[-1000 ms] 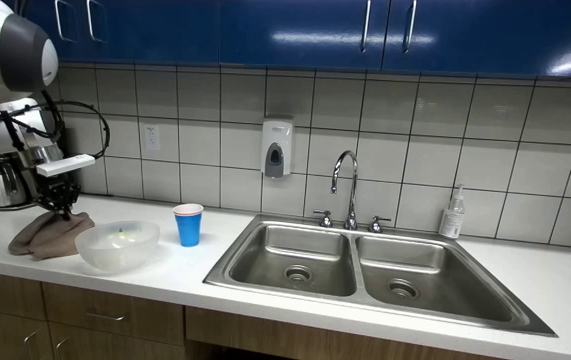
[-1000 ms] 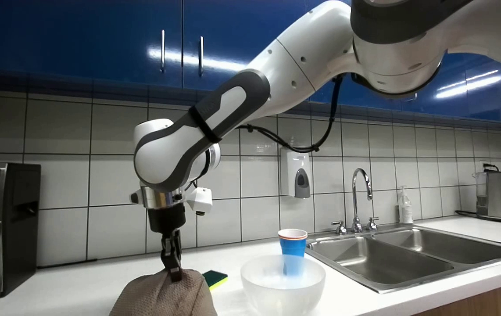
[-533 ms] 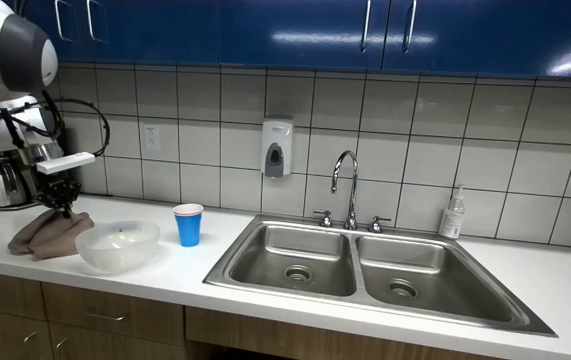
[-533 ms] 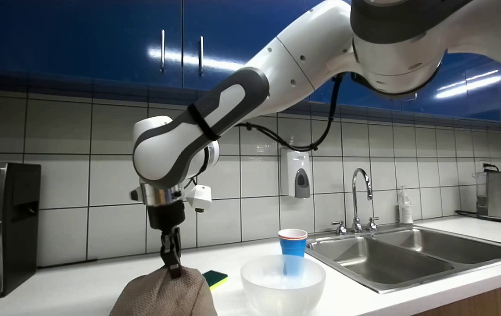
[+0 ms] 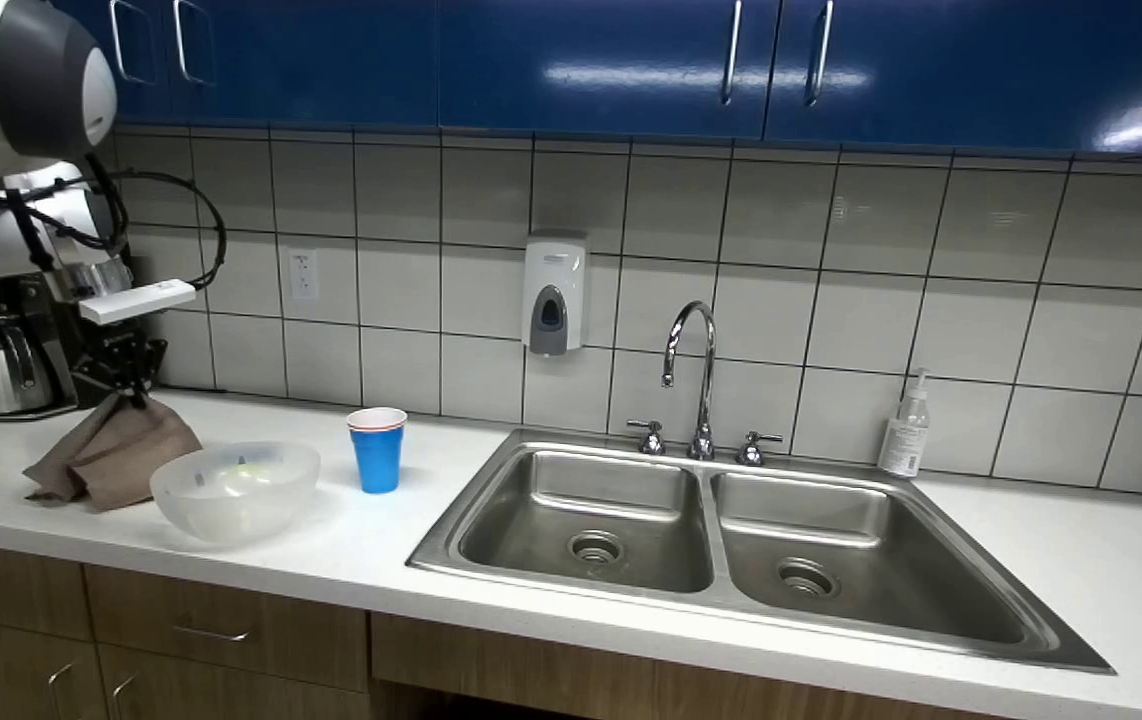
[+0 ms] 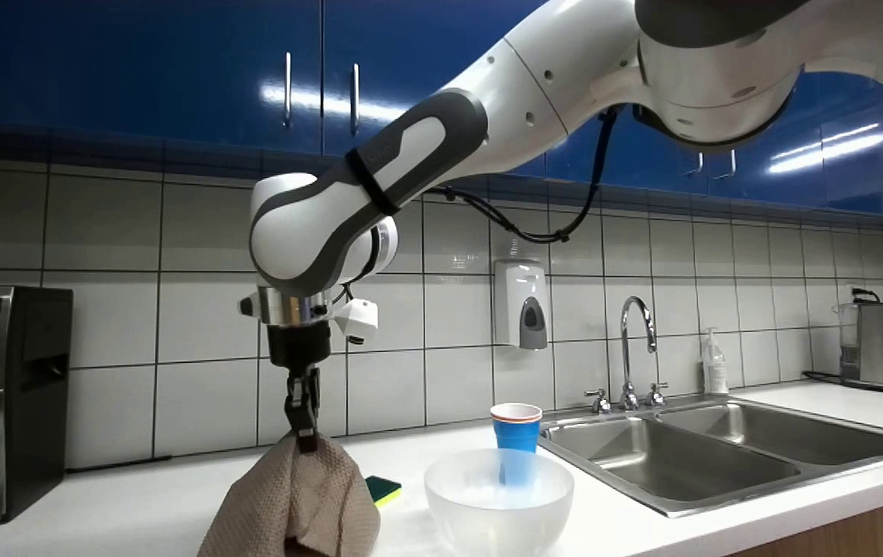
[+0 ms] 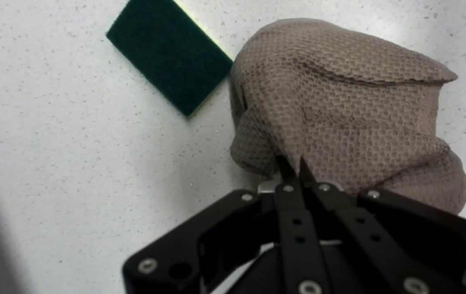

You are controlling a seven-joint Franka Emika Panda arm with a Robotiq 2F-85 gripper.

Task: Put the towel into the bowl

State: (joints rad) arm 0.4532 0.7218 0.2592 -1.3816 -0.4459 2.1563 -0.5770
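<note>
While the gripper (image 7: pixel 295 166) clenches a fold of the brown towel (image 6: pixel 318 487) between its fingers, the rest droops left of the frosted bowl (image 5: pixel 226 518), outside it; its bottom touches the counter (image 5: pixel 351 548). In an exterior view a yellowish patch (image 5: pixel 247 474) shows through the bowl's wall. Beyond, to the right, stands a blue cup (image 5: pixel 378 458), white inside. Print on the far wall dispenser (image 5: pixel 555 285) and the right-hand pump bottle (image 5: pixel 904 440) is too small to read.
</note>
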